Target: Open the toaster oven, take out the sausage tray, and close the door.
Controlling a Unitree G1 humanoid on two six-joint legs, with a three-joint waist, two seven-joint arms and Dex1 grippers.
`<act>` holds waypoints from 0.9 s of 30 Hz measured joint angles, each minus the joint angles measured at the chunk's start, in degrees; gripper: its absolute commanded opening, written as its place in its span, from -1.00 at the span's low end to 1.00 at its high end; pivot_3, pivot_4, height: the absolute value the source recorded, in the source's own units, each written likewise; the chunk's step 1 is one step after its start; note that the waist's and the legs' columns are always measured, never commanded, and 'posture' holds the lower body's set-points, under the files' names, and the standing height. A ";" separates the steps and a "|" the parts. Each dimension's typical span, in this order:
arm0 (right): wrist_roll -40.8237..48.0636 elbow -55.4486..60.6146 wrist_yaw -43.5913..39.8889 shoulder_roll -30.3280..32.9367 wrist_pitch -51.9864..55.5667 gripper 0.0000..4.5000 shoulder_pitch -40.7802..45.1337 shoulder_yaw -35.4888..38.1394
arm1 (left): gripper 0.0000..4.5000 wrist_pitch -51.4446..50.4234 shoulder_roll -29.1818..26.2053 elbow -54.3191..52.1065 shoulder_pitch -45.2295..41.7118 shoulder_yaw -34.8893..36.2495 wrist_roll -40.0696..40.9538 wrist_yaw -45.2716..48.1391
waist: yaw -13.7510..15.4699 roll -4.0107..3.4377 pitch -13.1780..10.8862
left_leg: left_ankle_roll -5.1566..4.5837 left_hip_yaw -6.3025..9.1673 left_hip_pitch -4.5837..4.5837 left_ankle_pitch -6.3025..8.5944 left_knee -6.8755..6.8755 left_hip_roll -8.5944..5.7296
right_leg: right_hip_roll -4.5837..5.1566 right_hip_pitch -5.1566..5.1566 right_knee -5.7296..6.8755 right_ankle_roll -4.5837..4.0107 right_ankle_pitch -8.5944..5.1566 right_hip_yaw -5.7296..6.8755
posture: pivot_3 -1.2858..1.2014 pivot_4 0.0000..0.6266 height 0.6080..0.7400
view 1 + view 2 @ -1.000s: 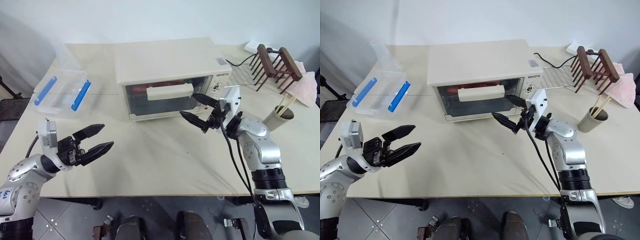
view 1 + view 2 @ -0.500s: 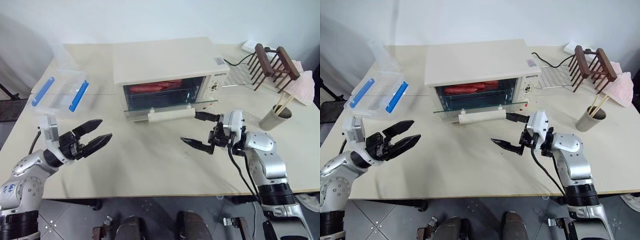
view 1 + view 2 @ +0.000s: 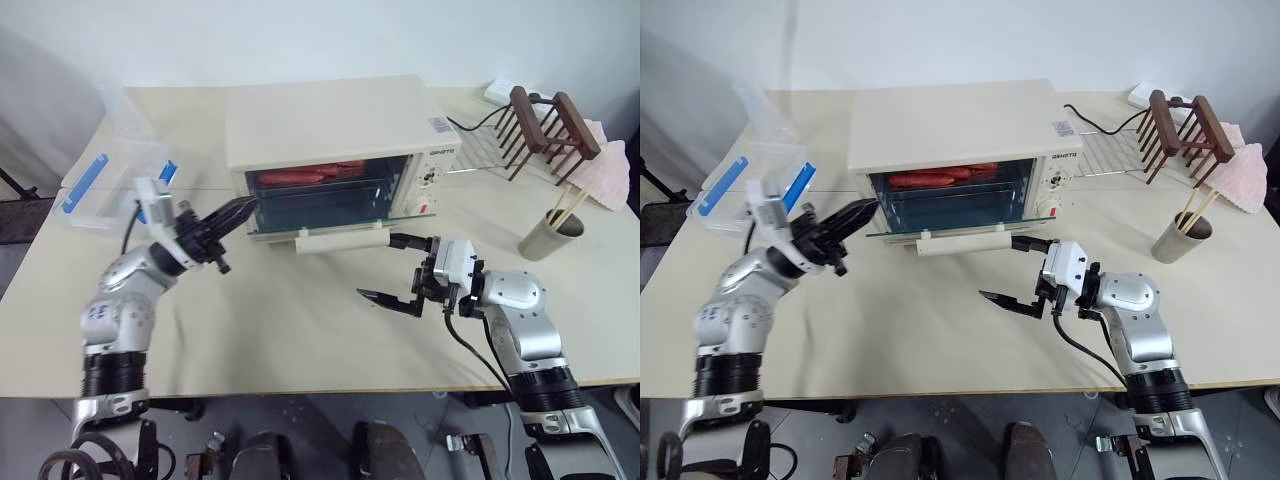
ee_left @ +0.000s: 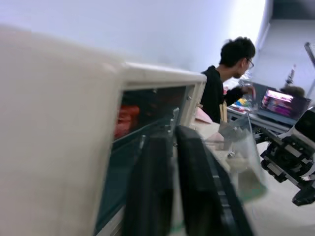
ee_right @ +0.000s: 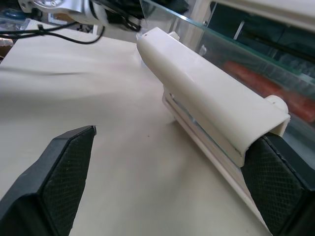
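Observation:
The cream-white toaster oven (image 3: pixel 330 120) stands mid-table with its glass door (image 3: pixel 300 226) folded partly down, its bar handle (image 3: pixel 340 239) toward me. Red sausages (image 3: pixel 310 175) lie inside on the sausage tray, whose metal is hard to make out behind the rack. My left gripper (image 3: pixel 235 212) is shut, its tips at the left corner of the open door, nothing seen between them. My right gripper (image 3: pixel 398 270) stands open at the handle's right end; one finger touches that end and the other is well clear of the handle (image 5: pixel 211 110).
A clear plastic box with blue clips (image 3: pixel 115 180) sits at the far left. At the right are a wooden rack (image 3: pixel 545 125), a paper cup with chopsticks (image 3: pixel 550 232) and a pink cloth (image 3: pixel 615 170). A person (image 4: pixel 221 83) sits in the background.
The door swung down from nearly shut to partly open. My right gripper drew back and down with the handle. My left gripper shut and moved up to the door's left corner.

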State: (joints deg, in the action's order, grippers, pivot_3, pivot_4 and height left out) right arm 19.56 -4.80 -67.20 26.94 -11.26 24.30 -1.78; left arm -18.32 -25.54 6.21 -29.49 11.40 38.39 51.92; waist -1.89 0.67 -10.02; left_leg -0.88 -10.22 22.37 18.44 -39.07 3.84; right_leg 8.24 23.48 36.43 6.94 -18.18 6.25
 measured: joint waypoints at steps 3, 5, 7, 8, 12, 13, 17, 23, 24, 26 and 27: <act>-0.18 -0.08 0.35 0.13 -0.01 1.00 -0.11 -0.02 | -1.00 0.77 0.77 2.52 -1.68 -1.33 -1.46 0.65 | 0.18 0.01 -0.01 | 0.01 0.01 0.01 -0.01 -0.04 0.00 | 0.00 -0.01 -0.01 0.00 0.00 0.00 | 0.03 -0.52 1.00; -0.30 0.04 0.82 0.69 -0.03 1.00 -0.37 0.06 | -1.00 1.24 1.02 4.11 -2.60 -1.76 -2.18 1.42 | 0.30 0.02 -0.01 | 0.00 0.01 0.01 0.00 -0.06 0.00 | 0.00 -0.02 -0.01 0.00 0.00 -0.01 | 0.03 -0.52 1.00; -0.44 0.39 1.80 2.21 -0.07 1.00 -2.13 0.89 | -1.00 1.58 1.25 5.50 -3.24 -2.54 -2.78 2.53 | 0.50 0.02 -0.01 | 0.00 0.05 0.01 0.00 -0.06 -0.01 | 0.00 -0.05 -0.02 0.00 0.00 -0.01 | 0.03 -0.52 1.00; -0.57 0.59 2.31 2.91 -0.08 1.00 -3.37 1.61 | -1.00 1.61 1.23 5.87 -3.21 -2.75 -3.04 3.05 | 0.59 0.03 -0.02 | 0.00 0.06 0.02 0.00 -0.06 -0.02 | 0.00 -0.05 -0.01 0.01 0.00 0.00 | 0.03 -0.52 1.00; -2.63 2.03 7.22 9.99 2.25 1.00 -14.95 8.76 | -1.00 3.66 -0.15 6.38 -1.60 -5.03 -6.57 5.91 | 1.87 0.05 -0.03 | -0.04 0.02 0.06 0.02 -0.04 -0.06 | 0.02 -0.08 -0.23 0.02 0.01 -0.01 | 0.03 -0.52 1.00; -2.77 2.58 8.61 11.13 3.79 1.00 -16.75 10.25 | -1.00 4.21 -0.20 6.81 -1.16 -5.16 -7.25 6.13 | 1.86 0.05 -0.03 | -0.04 0.01 0.06 0.02 -0.05 -0.05 | 0.02 -0.09 -0.26 0.02 0.01 -0.01 | 0.03 -0.52 1.00; -3.88 8.19 13.45 14.77 7.49 1.00 -21.98 15.88 | -1.00 7.77 -0.27 8.05 -0.12 -7.26 -11.39 6.72 | 1.62 0.05 -0.03 | -0.04 -0.03 0.00 -0.04 -0.07 -0.03 | 0.02 -0.11 -0.39 0.02 0.01 -0.03 | 0.03 -0.52 1.00; -7.83 14.00 21.40 15.69 12.44 1.00 -18.06 17.77 | -1.00 12.20 -0.04 9.40 2.34 -9.75 -16.79 5.98 | 1.38 0.05 -0.03 | -0.04 -0.09 -0.05 -0.08 -0.09 -0.01 | 0.02 -0.09 -0.36 0.01 0.01 -0.11 | 0.03 -0.52 1.00; -11.36 14.47 23.48 15.86 12.28 1.00 -15.17 15.92 | -1.00 13.29 0.15 9.89 2.44 -10.08 -17.81 5.35 | 1.27 0.05 -0.03 | -0.04 -0.09 -0.05 -0.08 -0.09 -0.01 | 0.03 -0.08 -0.35 0.01 0.01 -0.11 | 0.03 -0.52 1.00; -17.98 14.84 26.93 16.51 12.16 1.00 -11.06 12.15 | -1.00 14.88 0.83 10.34 2.78 -10.47 -19.14 4.59 | 1.32 0.05 -0.03 | -0.04 -0.09 -0.04 -0.08 -0.09 -0.01 | 0.05 -0.07 -0.33 0.01 0.01 -0.08 | 0.03 -0.52 1.00; -21.17 14.79 28.63 16.29 12.32 1.00 -9.01 9.97 | -1.00 15.67 0.97 10.54 2.94 -10.52 -19.65 4.21 | 1.31 0.05 -0.03 | -0.04 -0.08 -0.02 -0.08 -0.09 -0.01 | 0.05 -0.06 -0.29 0.01 0.01 -0.07 | 0.03 -0.52 1.00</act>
State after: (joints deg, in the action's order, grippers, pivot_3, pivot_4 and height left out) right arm -1.61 9.99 -38.57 43.24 1.05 15.28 8.18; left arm -2.65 -24.56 16.75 -26.55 0.88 18.74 56.13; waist -0.58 0.72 -10.04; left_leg -0.92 -10.30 22.35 18.37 -39.16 3.84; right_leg 8.29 23.42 36.14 6.95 -18.17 6.18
